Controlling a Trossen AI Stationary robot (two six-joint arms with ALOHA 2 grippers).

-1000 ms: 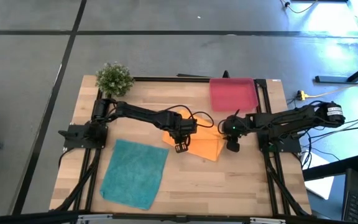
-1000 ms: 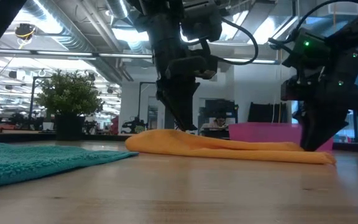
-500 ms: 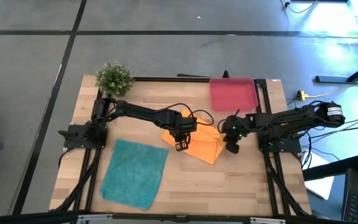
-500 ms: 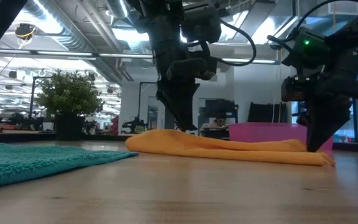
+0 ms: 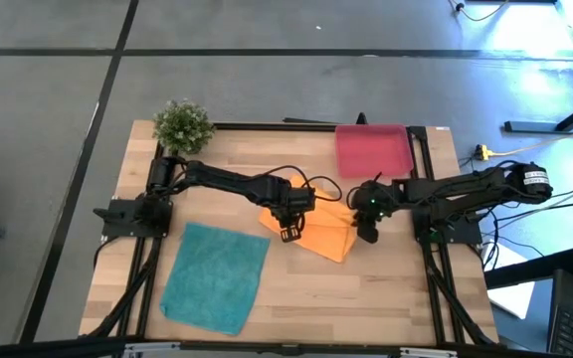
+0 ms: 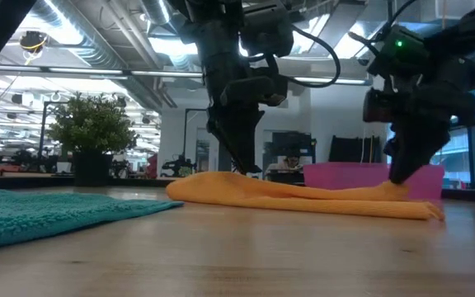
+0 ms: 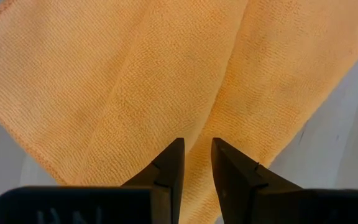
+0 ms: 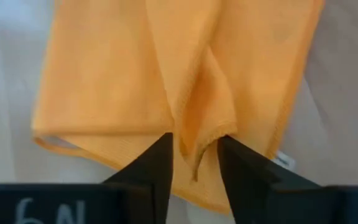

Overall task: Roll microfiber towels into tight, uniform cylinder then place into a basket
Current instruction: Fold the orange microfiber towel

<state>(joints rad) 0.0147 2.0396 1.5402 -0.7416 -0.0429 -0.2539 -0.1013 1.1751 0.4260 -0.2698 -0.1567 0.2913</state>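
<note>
The orange towel point(image 5: 318, 228) lies folded and flattened near the middle of the wooden tabletop point(image 5: 366, 298), with both arms working over it. The left pincer point(image 5: 288, 233) stands at the towel's left end, its two fingers point(image 7: 171, 167) pointing down with a narrow gap between them; in the left wrist view the tips hover over or rest on the cloth, and nothing is caught between them. The right pincer point(image 5: 366, 234) is at the towel's right edge. In the right wrist view its fingers point(image 8: 157, 163) straddle a raised fold of orange cloth that sits in the gap between them — whether they actually squeeze it cannot be told. In the low view this pincer comes down onto the towel's right portion, where the cloth bunches up slightly.

The teal towel point(image 5: 215, 275) lies flat and spread out at the front left of the tabletop, well apart from both arms. The pinkish-red basket point(image 5: 373, 149) sits at the far right edge, behind the orange towel — no towel in it. A small green plant point(image 5: 182, 125) stands at the far left corner.
</note>
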